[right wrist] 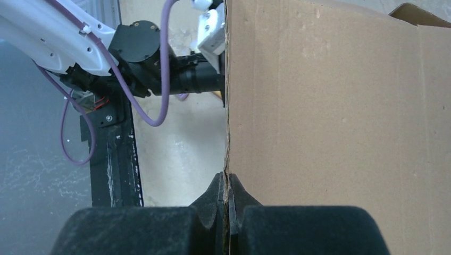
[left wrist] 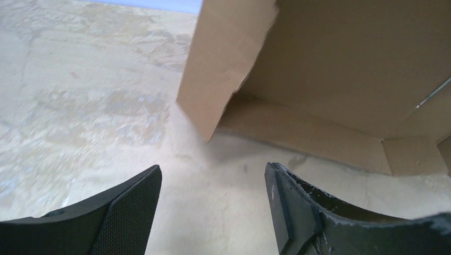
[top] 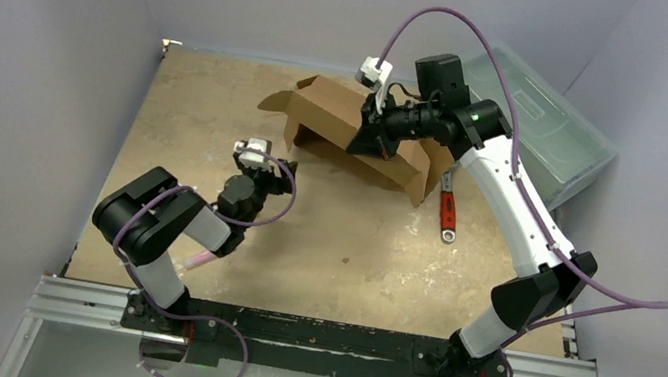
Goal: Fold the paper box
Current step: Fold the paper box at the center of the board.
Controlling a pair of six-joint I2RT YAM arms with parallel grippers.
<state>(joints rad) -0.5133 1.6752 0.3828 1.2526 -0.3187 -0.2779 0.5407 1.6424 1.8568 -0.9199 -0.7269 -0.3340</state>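
Top view, box: the half-formed box (top: 326, 116) stands on the surface (top: 350, 252), just ahead of the left gripper (top: 255, 152) and under the right gripper (top: 371, 134).
Top view, other things: a wrench (top: 449, 213) lies to the right of the right gripper and nearer the bases. A clear plastic bin (top: 543, 120) sits further right.
Left wrist, gripper: released, jaws apart, with only bare surface between them.
Left wrist, box: a side flap's corner stands just ahead of the gap, and a low panel lies beyond and to the right.
Right wrist, gripper: clenched on the edge of an upright box panel, with the cardboard pinched between the fingertips.
Right wrist, box: the panel fills everything ahead and to the right, and the left arm shows past its edge.
Risk, slip: the pinch sits on a thin edge, so a sideways pull could tear it or slide off.
Risk, shove: a low forward push by the left gripper may skid the whole box instead of folding the flap.
Risk, clash: both grippers work near the same panel and could meet.
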